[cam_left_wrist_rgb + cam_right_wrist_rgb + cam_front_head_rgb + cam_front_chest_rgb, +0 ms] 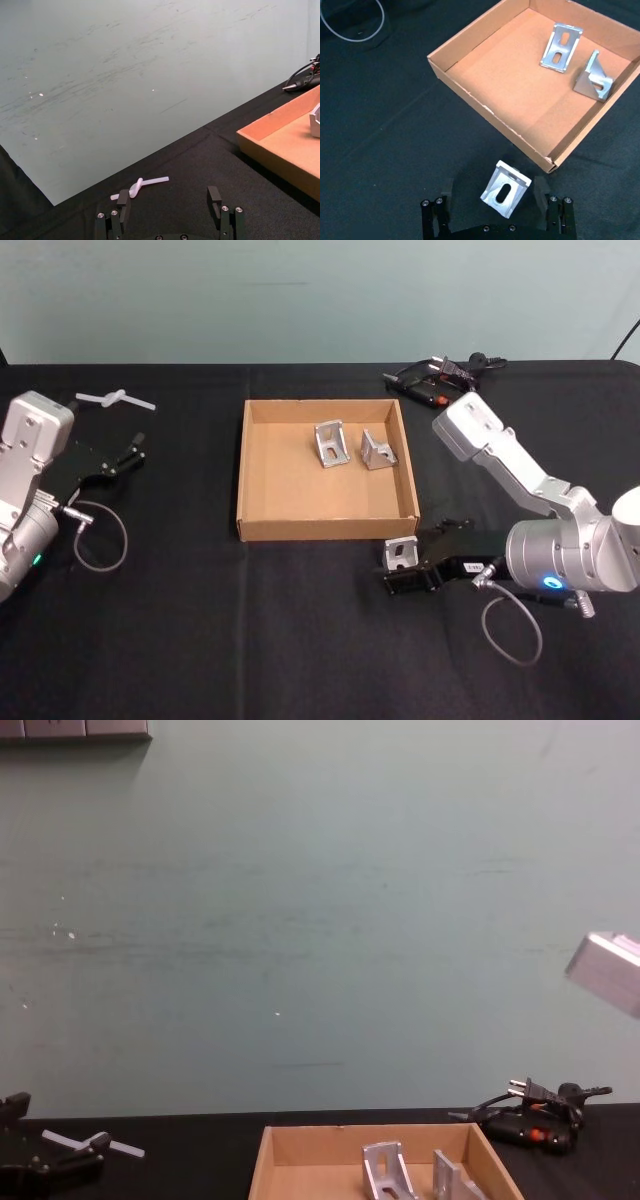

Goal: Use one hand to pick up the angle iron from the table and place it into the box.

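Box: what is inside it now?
Inside the box: a left angle iron and a right angle iron, near the far wall. The floor around them is bare.

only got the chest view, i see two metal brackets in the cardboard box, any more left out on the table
Observer: Yes, a third silver slotted angle iron sits on the matte black tabletop, just outside the front right corner of the shallow tan cardboard box.
Operator: where's the right pincer then
Observer: The black two-fingered right pincer straddles that angle iron, open, with its fingers on either side of it.
Operator: and the left one
Observer: The black left pincer is open over the table's far left, beside a small white plastic piece and well clear of the box.
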You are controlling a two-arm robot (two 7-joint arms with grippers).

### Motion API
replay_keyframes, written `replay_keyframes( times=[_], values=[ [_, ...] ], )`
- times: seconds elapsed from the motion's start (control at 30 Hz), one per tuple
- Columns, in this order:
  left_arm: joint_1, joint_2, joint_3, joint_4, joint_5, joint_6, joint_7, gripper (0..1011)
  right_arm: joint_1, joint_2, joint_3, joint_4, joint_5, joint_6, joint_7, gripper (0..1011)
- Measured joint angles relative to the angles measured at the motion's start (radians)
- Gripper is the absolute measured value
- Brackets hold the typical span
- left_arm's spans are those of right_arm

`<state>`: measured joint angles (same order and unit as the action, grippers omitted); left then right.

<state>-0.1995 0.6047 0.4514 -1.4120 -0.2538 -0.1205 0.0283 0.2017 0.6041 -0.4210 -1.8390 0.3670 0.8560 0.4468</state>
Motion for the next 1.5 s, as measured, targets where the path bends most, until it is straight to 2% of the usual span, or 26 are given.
replay_keyframes(
  times=[0.6,0.83,1.17,1.4,1.5],
  values=[
    [0.000,0.000,0.000,0.000,0.000,0.000,0.000,1005,0.033,-0.037,-0.032,0.070,0.002,-0.010,-0.028,1000],
    [0.000,0.000,0.000,0.000,0.000,0.000,0.000,1005,0.039,-0.053,-0.033,0.087,-0.001,-0.014,-0.037,1000],
    [0.000,0.000,0.000,0.000,0.000,0.000,0.000,1005,0.039,-0.050,-0.032,0.086,-0.002,-0.014,-0.036,998],
    [0.000,0.000,0.000,0.000,0.000,0.000,0.000,1005,0.038,-0.049,-0.032,0.084,-0.003,-0.014,-0.036,862],
    [0.000,0.000,0.000,0.000,0.000,0.000,0.000,1005,0.038,-0.049,-0.031,0.084,-0.003,-0.014,-0.036,768]
  ],
)
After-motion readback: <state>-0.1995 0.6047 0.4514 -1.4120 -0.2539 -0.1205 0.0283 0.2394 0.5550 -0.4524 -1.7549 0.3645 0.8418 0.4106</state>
